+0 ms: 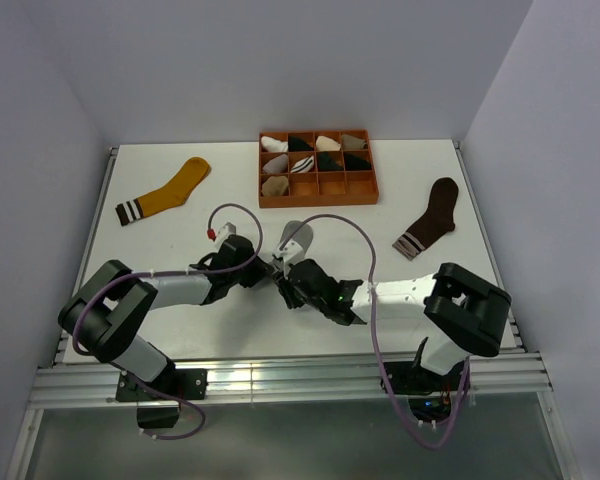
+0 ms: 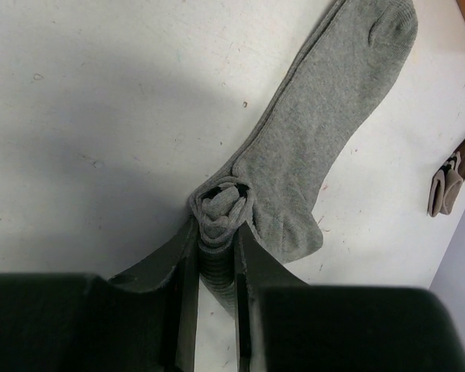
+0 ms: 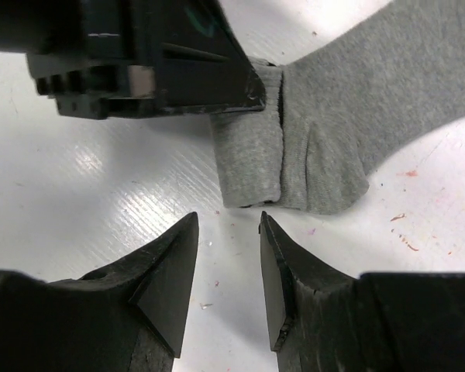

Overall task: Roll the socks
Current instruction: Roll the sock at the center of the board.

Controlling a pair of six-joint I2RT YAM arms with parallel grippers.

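The grey sock (image 2: pixel 318 132) lies on the white table, its cuff end rolled into a small tube (image 3: pixel 252 159). My left gripper (image 2: pixel 215 232) is shut on that rolled end. The unrolled foot part stretches away toward the organizer; it shows in the top view (image 1: pixel 296 237). My right gripper (image 3: pixel 229 221) is open and empty, its tips just short of the roll's near end. In the top view both grippers (image 1: pixel 280 275) meet at table centre. The mustard-yellow sock (image 1: pixel 168 190) lies flat at far left. The dark brown sock (image 1: pixel 430 217) lies flat at right.
An orange compartment box (image 1: pixel 317 187) with small white, black and beige sock bundles stands at the back centre. Side walls bound the table. Purple cables (image 1: pixel 340 225) arch over both arms. The brown sock's cuff (image 2: pixel 446 184) shows at the left wrist view's right edge.
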